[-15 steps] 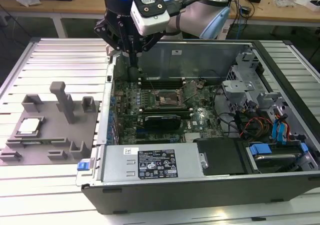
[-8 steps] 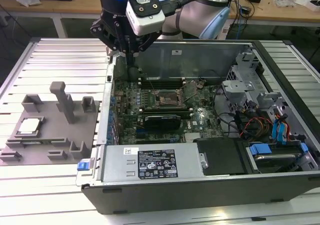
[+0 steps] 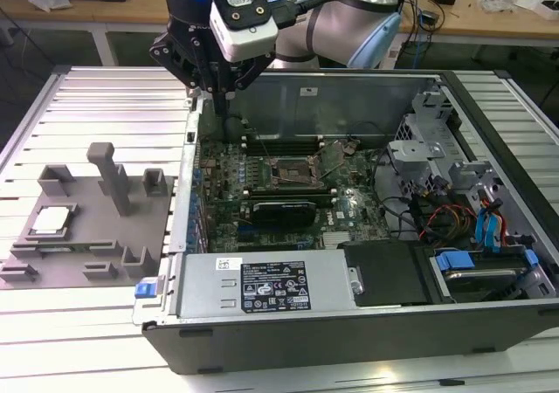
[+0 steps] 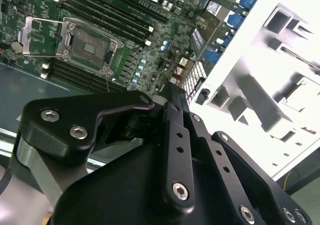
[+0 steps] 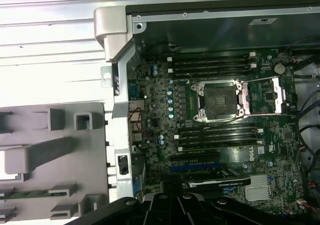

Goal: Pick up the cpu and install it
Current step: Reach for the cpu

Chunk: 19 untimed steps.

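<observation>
The slatted metal table (image 3: 96, 105) bears a grey fixture (image 3: 96, 229) and a computer case (image 3: 349, 334).

You are seeing a silvery-grey, pale-rimmed chip (image 3: 52, 220) on a plain grey tray (image 3: 98, 246); the circuit board (image 3: 225, 182) is showing green, the label (image 3: 275, 293) white with black print.

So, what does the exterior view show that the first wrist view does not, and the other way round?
Exterior view: the cpu lying in its recess at the exterior view's left of the case, the power supply with its white label, blue drive cables and the robot arm.
First wrist view: a straight-down look that makes plain the coin cell battery and thin red wires by the case wall.
Shared: the empty cpu socket, the memory slots and the grey fixture tray.
</observation>
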Tool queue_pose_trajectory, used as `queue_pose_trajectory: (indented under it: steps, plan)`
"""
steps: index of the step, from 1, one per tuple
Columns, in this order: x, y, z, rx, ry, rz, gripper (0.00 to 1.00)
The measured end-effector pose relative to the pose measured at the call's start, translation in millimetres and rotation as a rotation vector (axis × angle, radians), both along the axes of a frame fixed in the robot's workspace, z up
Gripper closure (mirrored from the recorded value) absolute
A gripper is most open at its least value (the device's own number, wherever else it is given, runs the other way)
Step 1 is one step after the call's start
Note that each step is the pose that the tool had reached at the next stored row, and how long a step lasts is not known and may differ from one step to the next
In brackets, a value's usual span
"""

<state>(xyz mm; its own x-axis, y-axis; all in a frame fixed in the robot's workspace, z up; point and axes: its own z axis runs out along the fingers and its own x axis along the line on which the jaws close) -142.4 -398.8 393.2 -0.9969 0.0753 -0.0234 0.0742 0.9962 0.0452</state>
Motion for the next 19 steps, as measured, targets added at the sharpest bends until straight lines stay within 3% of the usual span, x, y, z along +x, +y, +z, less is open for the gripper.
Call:
queue_pose_trajectory:
  steps: [19]
  plan:
    - [-20.6,0.0,0.0,0.0000,0.0000,0.000,0.89]
